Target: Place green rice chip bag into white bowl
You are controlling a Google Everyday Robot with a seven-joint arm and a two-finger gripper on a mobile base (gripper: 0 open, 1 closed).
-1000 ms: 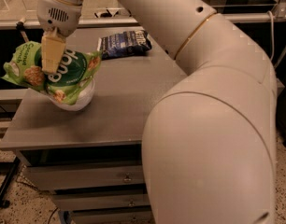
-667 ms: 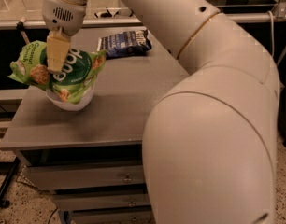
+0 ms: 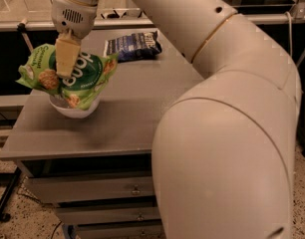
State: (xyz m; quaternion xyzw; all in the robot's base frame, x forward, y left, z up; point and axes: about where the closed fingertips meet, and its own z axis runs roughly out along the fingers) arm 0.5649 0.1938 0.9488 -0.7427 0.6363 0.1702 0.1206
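So the green rice chip bag (image 3: pixel 87 74) is pinched in the closed gripper (image 3: pixel 64 69), held right above the white bowl (image 3: pixel 74 112), its bottom dipping in.

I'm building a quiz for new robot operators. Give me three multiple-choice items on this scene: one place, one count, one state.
1. Where is the dark blue bag? A. in a drawer B. on the floor C. on the far part of the table top
2. How many snack bags show? A. one B. two C. four
3. The green rice chip bag is: A. held by the gripper over the white bowl B. flat on the table C. under the blue bag

Answers: 1 C, it lies near the far edge; 2 B, one green, one blue; 3 A, the gripper is shut on it above the bowl.
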